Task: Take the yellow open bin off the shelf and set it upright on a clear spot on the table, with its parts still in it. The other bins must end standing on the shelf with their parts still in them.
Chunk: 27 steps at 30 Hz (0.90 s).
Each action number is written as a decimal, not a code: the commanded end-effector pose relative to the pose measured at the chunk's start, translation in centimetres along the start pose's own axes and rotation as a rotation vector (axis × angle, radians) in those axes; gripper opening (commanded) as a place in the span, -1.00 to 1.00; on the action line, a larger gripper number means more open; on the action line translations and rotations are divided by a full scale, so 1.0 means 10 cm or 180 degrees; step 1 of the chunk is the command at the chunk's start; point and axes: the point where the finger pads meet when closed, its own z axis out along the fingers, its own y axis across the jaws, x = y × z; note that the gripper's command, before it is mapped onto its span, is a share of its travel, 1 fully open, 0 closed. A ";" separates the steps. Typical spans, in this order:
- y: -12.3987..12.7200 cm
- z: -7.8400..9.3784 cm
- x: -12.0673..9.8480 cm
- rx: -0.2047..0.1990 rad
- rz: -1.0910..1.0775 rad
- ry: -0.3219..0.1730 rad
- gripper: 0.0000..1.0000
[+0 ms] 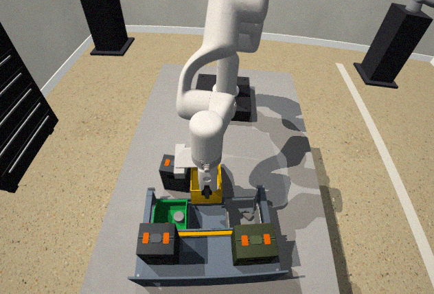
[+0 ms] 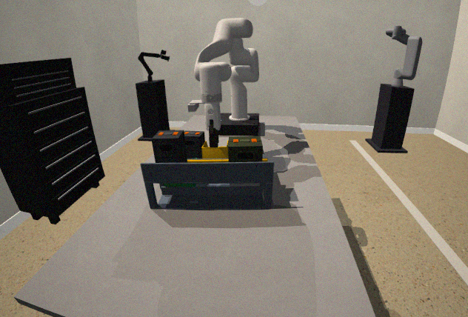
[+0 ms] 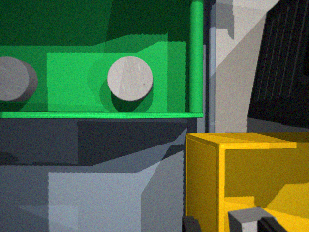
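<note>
Nearest in the exterior view is the blue-grey shelf [image 1: 210,278] [image 2: 206,172], with smooth flat panels; on its upper board stand two closed boxy cases with orange latches, one dark grey case [image 1: 156,245] [image 2: 168,147] and one olive case [image 1: 255,245] [image 2: 244,149]. They stand in front of the lower part, where one green bin [image 1: 170,202] [image 2: 181,184] [image 3: 196,59] and one grey bin [image 1: 258,210] rest on both sides of a vacant slot. In the green one the wrist view shows two round grey parts [image 3: 130,79]; in the grey one I see an angular piece [image 1: 247,216]. Just behind the shelf, the yellow open bin [image 1: 207,199] [image 2: 214,152] [image 3: 204,182] is upright on the matt grey desk [image 1: 147,136] [image 2: 215,260], off the shelf, with one grey block [image 3: 251,215] visible inside. The jaws [image 1: 207,192] [image 2: 213,143] are partly apart at its shelf-side end, clamped on nothing. Close beside this bin stands another dark case [image 1: 174,175] [image 2: 193,143], with little room between. Farther are the arm's black base [image 1: 243,113] [image 2: 241,130] and two black pedestals [image 1: 101,14] [image 1: 395,43] [image 2: 152,109] [image 2: 391,117].
</note>
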 end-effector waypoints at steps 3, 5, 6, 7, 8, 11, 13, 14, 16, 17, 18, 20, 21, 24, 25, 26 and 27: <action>-0.01 0.01 0.00 0.0010 0.0000 0.0017 -0.32; -0.01 0.03 0.00 0.0010 0.0000 0.0017 -0.32; -0.01 0.03 0.00 0.0010 0.0000 0.0017 -0.32; -0.01 0.04 0.00 0.0010 0.0000 0.0017 -0.32; -0.01 0.04 0.00 0.0010 0.0000 0.0017 -0.32; -0.01 0.06 0.00 0.0010 0.0000 0.0017 -0.32; -0.01 0.07 0.00 0.0010 0.0000 0.0017 -0.32; -0.01 0.07 0.00 0.0010 0.0000 0.0017 -0.32; -0.01 0.09 0.00 0.0010 0.0000 0.0017 -0.32; -0.01 0.09 0.00 0.0010 0.0000 0.0017 -0.32; -0.01 0.10 0.00 0.0010 0.0000 0.0017 -0.32; -0.01 0.11 0.00 0.0010 0.0000 0.0017 -0.32; -0.01 0.11 0.00 0.0010 0.0000 0.0017 -0.32; -0.01 0.13 0.00 0.0010 0.0000 0.0017 -0.32; -0.01 0.13 0.00 0.0010 0.0000 0.0017 -0.32; -0.01 0.14 0.00 0.0010 0.0000 0.0017 -0.32; -0.01 0.15 0.00 0.0010 0.0000 0.0017 -0.32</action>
